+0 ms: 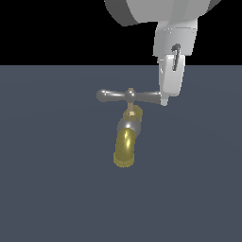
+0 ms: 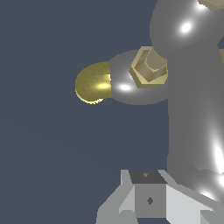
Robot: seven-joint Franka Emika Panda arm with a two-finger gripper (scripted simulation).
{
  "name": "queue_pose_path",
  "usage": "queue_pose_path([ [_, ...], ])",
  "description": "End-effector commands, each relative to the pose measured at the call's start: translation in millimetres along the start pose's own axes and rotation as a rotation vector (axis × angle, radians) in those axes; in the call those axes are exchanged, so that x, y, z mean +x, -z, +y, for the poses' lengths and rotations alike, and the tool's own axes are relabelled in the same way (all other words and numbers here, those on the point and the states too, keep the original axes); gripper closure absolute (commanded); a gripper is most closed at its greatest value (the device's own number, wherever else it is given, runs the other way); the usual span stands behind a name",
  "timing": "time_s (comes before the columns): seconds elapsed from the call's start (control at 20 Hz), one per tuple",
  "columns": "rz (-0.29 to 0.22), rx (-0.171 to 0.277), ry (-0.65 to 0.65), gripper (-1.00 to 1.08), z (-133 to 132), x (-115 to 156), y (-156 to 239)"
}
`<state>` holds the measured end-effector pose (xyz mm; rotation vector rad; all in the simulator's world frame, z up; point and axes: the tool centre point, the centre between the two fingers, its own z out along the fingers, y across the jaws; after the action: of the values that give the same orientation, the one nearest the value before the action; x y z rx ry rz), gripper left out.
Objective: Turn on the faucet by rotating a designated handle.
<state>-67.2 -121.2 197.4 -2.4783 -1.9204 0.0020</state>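
The faucet (image 1: 126,142) lies on the dark floor, its yellow-brass spout (image 1: 125,150) pointing toward the camera in the exterior view. The handle (image 1: 113,96), a grey crossbar with bulbous ends, sits on the brass stem (image 1: 131,112). My gripper (image 1: 164,100) comes down from above at the handle's end on the exterior view's right, fingertips level with the bar and touching or very near it. The fingers look closed together with nothing between them. In the wrist view the handle (image 2: 192,109) runs beside my gripper (image 2: 148,192), with the brass hex stem (image 2: 148,68) and spout (image 2: 92,84) beyond.
A flat dark blue-grey floor (image 1: 47,189) surrounds the faucet. No other objects show. The arm's white wrist (image 1: 175,38) hangs above the handle's end on the exterior view's right.
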Motion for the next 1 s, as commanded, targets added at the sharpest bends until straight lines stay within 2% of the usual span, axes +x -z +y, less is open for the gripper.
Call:
queue_pose_path([
  [0.0,-0.003,-0.006,0.001,1.08,10.1,-0.8,0.0],
  [0.75,-0.003,-0.006,0.001,1.08,51.7,-6.3,0.4],
  [0.85,-0.003,0.002,-0.007,1.08,46.0,-10.8,-1.3],
  [0.95,-0.003,0.002,-0.007,1.08,52.1,-6.4,-1.4],
])
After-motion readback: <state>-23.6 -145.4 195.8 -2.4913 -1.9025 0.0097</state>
